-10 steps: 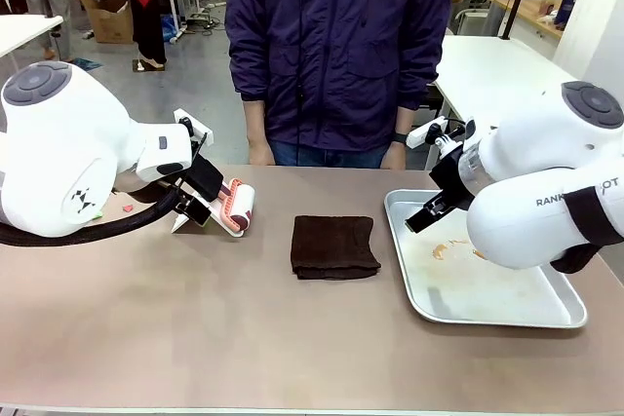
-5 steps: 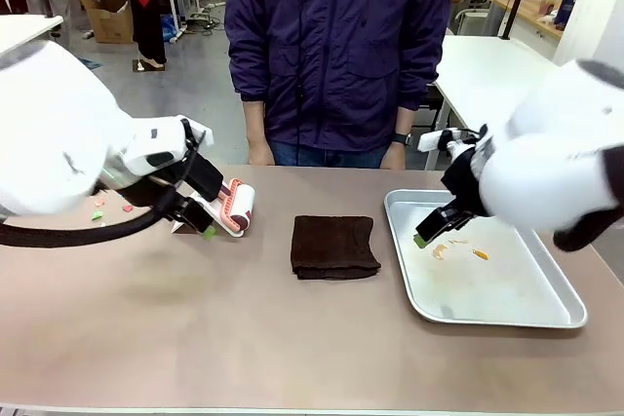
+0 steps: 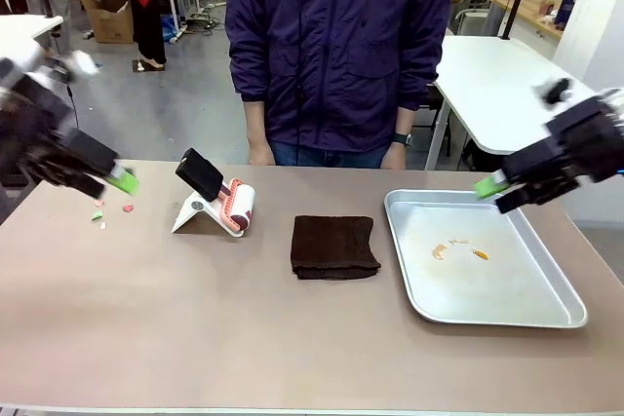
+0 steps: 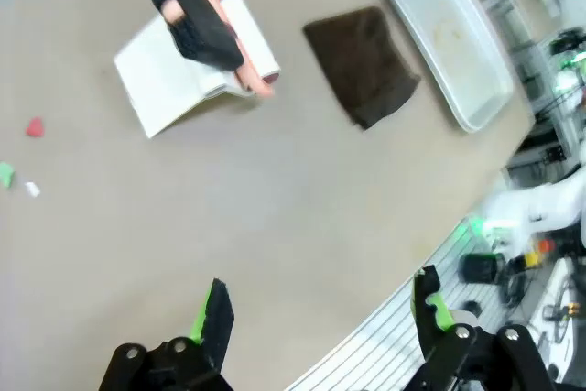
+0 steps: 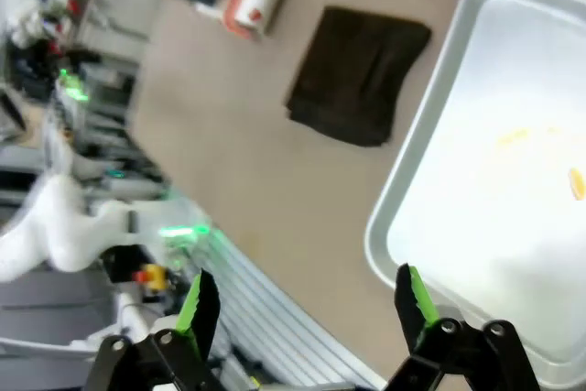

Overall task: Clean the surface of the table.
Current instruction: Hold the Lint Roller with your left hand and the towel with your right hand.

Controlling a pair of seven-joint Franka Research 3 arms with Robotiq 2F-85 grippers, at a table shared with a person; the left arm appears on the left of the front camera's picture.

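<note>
On the desk (image 3: pixel 195 319) between both hands: roller on white stand (image 3: pixel 219 204) nearest the left hand (image 3: pixel 102 174); folded brown cloth (image 3: pixel 334 245) midway; metal tray (image 3: pixel 507 289) below the right hand (image 3: pixel 501 195), orange bits (image 3: pixel 441 250) inside; coloured scraps (image 3: pixel 127 208) just below the left hand; both hands spread, empty, motion-blurred, arms cut off at the frame edges.

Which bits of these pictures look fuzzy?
Front view: the left gripper and right gripper are smeared, but the cloth and tray are sharp. Left wrist view: the stuff past the table edge is blurry. Right wrist view: everything is soft, and the tray's floor glares white.
</note>
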